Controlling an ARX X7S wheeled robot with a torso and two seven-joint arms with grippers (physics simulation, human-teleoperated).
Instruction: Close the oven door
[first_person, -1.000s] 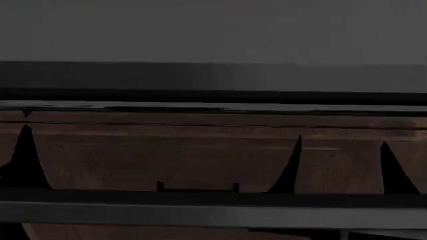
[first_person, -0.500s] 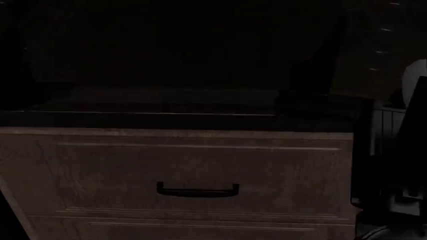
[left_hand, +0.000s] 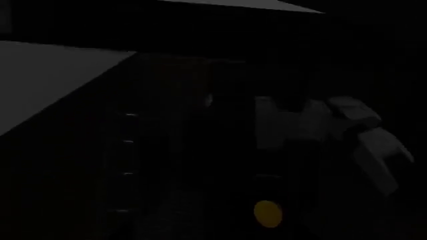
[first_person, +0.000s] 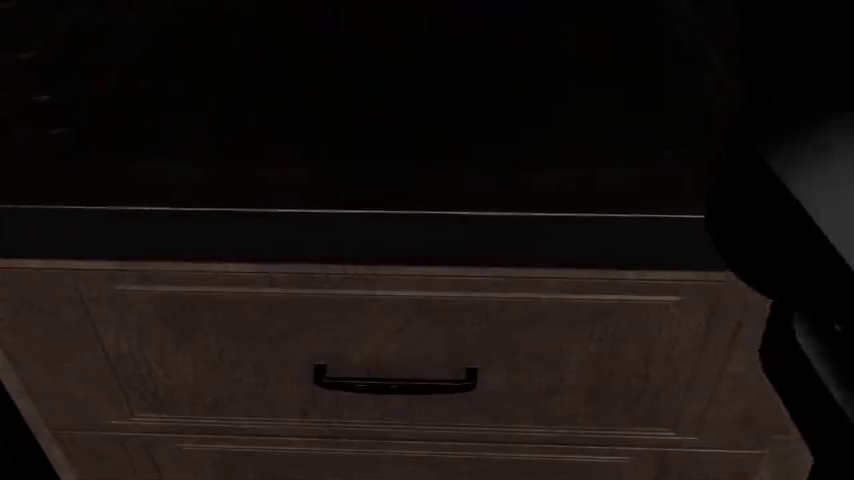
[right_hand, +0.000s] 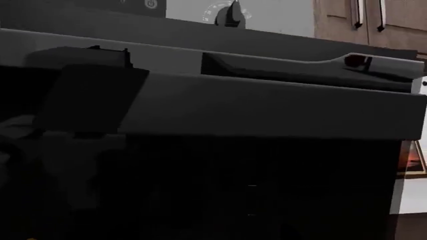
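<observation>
The scene is very dark. In the head view the oven door (first_person: 347, 120) is a wide black panel filling the upper part, with a thin pale line along its lower edge. The right wrist view shows the oven door (right_hand: 267, 190) close up. Its grey edge strip (right_hand: 267, 112) and long bar handle (right_hand: 280, 67) sit just under the oven's control panel. Neither gripper's jaws can be made out. A dim grey shape (right_hand: 73, 165) lies against the door, and the left wrist view shows dim grey robot parts (left_hand: 333, 130).
A brown wooden drawer front (first_person: 400, 330) with a small black handle (first_person: 395, 380) sits directly below the door. A control knob (right_hand: 230, 12) and brown cabinet doors (right_hand: 367, 20) are above the oven. A dark arm shape (first_person: 787, 200) stands at the right edge.
A second ago the door lay open, its grey strip crossing the bottom of the head view. It has swung up, and now its black panel fills the area above the drawer.
</observation>
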